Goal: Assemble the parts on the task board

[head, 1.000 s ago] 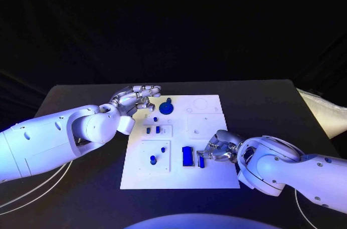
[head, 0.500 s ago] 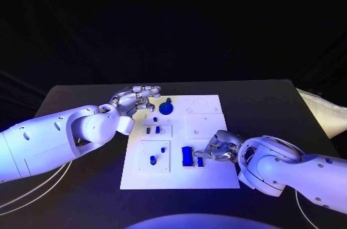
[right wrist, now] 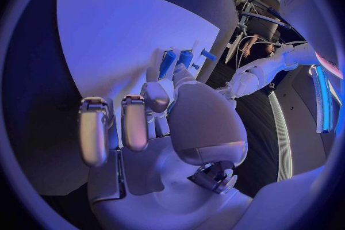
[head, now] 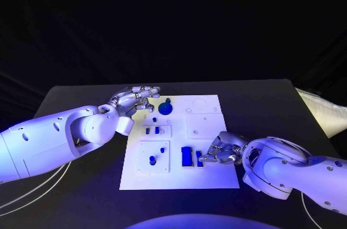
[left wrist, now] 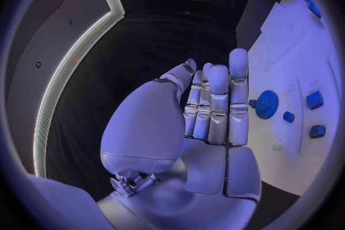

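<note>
Right by the right robot hand (head: 219, 153), the blue block (head: 187, 156) sits on the white task board (head: 206, 179), fingertips at a thinner blue piece (head: 199, 159) beside it, grip unclear. Left robot hand (head: 135, 97) is open, blue gear (head: 166, 108) just beside it.

Black tabletop (head: 87, 96) w/ black backdrop (head: 173, 33) behind. Pale cushion-like thing (head: 327, 116) off one side. Curved light strip (left wrist: 68, 69) along the dark wall.

White task board (head: 206, 179) mid-table — small blue parts (head: 186, 156) scattered on it
</note>
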You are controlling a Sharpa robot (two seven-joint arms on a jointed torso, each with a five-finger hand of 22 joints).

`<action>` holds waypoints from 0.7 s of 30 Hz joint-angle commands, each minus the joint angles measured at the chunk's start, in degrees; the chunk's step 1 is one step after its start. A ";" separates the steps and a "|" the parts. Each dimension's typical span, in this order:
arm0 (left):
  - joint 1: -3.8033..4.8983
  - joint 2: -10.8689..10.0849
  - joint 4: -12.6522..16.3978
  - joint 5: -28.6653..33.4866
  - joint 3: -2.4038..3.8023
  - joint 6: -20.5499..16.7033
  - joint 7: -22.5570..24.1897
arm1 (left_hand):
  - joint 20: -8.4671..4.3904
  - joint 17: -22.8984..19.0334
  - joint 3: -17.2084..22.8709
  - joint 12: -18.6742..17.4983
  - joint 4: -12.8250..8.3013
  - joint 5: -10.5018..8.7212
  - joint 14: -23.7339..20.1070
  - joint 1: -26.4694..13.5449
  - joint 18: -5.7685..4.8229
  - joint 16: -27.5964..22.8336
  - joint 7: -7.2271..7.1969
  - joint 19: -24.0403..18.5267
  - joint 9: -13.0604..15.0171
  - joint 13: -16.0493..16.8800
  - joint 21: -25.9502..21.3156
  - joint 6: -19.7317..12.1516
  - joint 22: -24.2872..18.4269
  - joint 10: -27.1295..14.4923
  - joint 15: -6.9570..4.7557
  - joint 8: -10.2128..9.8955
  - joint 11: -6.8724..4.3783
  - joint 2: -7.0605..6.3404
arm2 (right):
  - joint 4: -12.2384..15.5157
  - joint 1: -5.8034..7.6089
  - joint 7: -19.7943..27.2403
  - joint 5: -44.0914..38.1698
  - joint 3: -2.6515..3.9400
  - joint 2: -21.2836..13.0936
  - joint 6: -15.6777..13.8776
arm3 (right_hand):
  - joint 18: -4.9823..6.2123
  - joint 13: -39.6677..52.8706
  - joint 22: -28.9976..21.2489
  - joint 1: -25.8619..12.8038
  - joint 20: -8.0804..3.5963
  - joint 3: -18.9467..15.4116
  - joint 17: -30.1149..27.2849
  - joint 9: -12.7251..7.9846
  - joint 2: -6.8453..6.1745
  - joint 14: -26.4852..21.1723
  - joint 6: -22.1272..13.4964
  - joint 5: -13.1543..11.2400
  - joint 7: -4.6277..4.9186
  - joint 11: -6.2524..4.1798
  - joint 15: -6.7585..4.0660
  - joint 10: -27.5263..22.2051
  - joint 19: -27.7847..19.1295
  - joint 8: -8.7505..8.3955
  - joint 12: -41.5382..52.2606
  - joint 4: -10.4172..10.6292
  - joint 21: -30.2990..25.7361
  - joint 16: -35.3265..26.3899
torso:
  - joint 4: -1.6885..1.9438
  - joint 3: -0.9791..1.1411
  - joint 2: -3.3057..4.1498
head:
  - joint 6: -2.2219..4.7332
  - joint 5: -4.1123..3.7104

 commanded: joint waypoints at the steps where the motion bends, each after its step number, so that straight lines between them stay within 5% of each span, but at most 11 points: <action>1: 0.01 0.11 0.03 -0.19 0.03 1.29 0.11 | 0.03 -0.05 -0.39 0.28 -0.05 -0.25 -0.47 0.02 0.66 0.20 0.01 -0.11 -0.09 0.08 -0.26 -0.47 -0.06 -0.45 0.02 0.20 0.03 0.39 | 0.28 -0.11 1.45 -0.52 0.00 -0.10 3.67 | -1.10 0.07 8.12 1.73 -0.27 -0.36 3.43 0.08 0.05 3.69 0.09 -0.24 0.32 0.20 -0.21 0.27 1.35 -0.34 -0.32 -1.00 0.08 -0.13 | -0.04 -0.06 -0.04 | 0.04 -0.03; 13: 0.00 0.23 -0.09 -0.20 0.03 1.36 0.09 | 0.04 -0.08 -0.43 0.34 0.00 -0.24 -0.48 0.00 0.66 0.21 0.00 -0.12 -0.09 0.09 -0.32 -0.49 -0.09 -0.51 0.03 0.23 0.03 0.45 | -0.36 -0.33 1.17 -1.95 -0.01 0.58 5.52 | -1.11 0.20 8.16 3.87 -0.23 -1.25 3.45 0.15 0.79 3.70 0.17 -0.23 0.39 0.23 -0.17 0.29 1.36 -0.44 -0.35 -2.19 0.09 -0.13 | 0.07 -0.11 -0.02 | 0.09 -0.15; 21: 0.00 0.18 -0.03 -0.20 0.03 1.37 0.06 | 0.04 -0.08 -0.44 0.35 0.00 -0.24 -0.48 -0.01 0.66 0.22 0.00 -0.12 -0.09 0.09 -0.33 -0.50 -0.10 -0.52 0.03 0.23 0.03 0.46 | -1.79 -0.38 0.93 -2.46 -0.01 1.20 5.37 | -1.16 0.56 8.37 3.06 -0.21 -2.42 3.59 0.19 3.07 3.74 0.38 1.07 0.34 0.21 -0.18 0.57 1.50 -0.52 0.04 -1.03 0.21 -0.01 | 0.10 -0.13 0.02 | 0.06 -0.12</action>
